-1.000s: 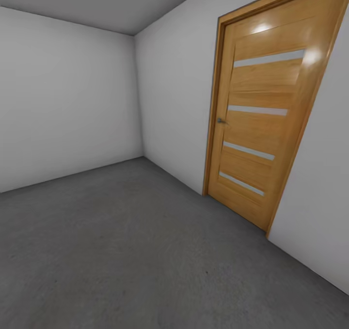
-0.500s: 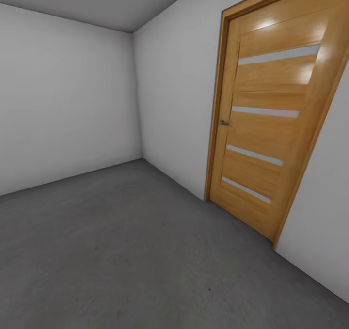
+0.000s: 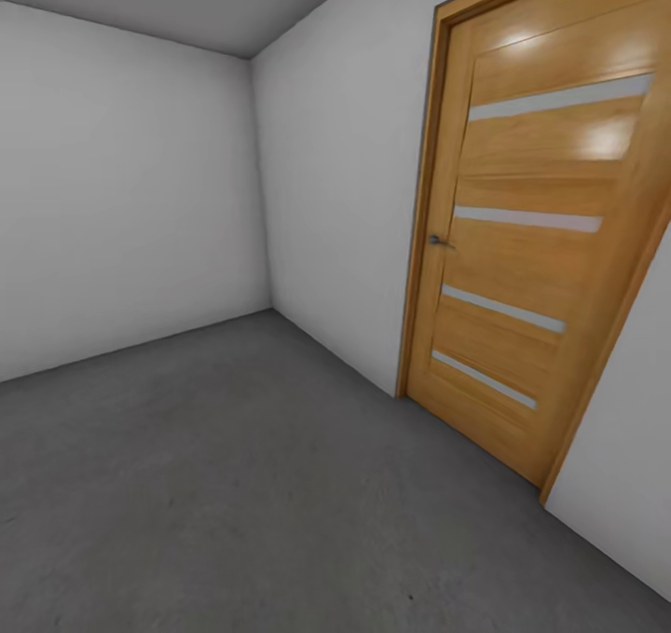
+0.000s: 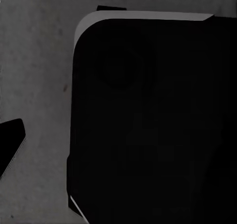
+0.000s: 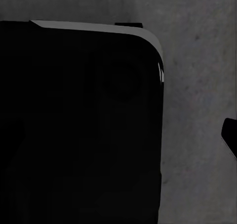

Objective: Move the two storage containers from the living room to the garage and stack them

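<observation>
Tools above bare garage floor (image 3: 233, 484)

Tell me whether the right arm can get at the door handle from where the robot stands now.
Probably not yet. The door handle sits across a stretch of grey concrete floor on the closed wooden door. The right wrist view looks down at floor, so that arm seems lowered; nothing blocks the way, it just looks too far.
</observation>
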Available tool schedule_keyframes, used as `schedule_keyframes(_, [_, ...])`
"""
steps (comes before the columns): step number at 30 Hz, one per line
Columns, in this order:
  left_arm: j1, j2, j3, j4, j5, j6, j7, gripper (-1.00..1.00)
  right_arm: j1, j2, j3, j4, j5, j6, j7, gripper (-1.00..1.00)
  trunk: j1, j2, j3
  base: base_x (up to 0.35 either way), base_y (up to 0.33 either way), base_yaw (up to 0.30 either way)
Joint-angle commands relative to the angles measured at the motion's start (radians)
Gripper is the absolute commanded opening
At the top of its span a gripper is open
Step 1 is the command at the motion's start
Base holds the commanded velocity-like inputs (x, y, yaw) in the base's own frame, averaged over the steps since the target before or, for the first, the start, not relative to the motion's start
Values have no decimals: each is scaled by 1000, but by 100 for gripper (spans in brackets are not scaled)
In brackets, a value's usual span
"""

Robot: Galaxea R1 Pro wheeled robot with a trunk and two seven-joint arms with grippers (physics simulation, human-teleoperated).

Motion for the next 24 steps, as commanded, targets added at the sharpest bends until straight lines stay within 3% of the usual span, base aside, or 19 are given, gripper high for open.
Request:
schedule_keyframes(1, [0,0,4,0,5,-2,0,100,0,0,0,1,0,-4,0,100,1,0,-1,323,0,0])
schedule_keyframes(24, [0,-1,4,0,3,-3,0,100,0,0,0,1,0,-5,0,100,1,0,-1,323,0,0])
